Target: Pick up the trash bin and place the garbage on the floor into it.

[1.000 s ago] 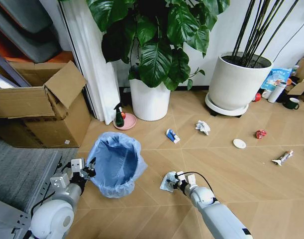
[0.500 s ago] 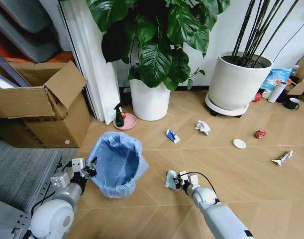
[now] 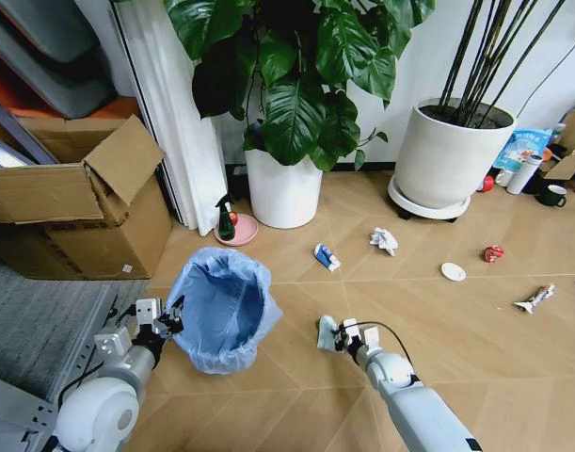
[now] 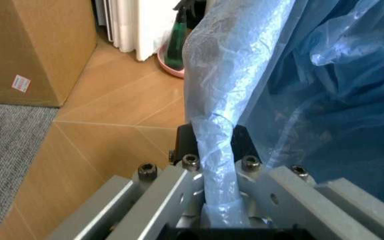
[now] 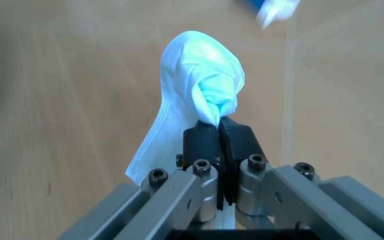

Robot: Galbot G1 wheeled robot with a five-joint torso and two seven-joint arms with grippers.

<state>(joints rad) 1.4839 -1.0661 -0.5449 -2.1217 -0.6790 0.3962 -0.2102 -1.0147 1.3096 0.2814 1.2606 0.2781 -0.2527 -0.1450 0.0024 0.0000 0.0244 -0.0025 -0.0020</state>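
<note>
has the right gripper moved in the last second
Yes. The right gripper, shut on a pale face mask, has lifted it off the floor and shifted slightly right, away from the trash bin.

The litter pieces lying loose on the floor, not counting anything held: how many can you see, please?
5: a blue-white wrapper near the leafy plant's pot, crumpled paper beside it, a white disc, a red piece, and a scrap far right. More may lie outside the picture.
</note>
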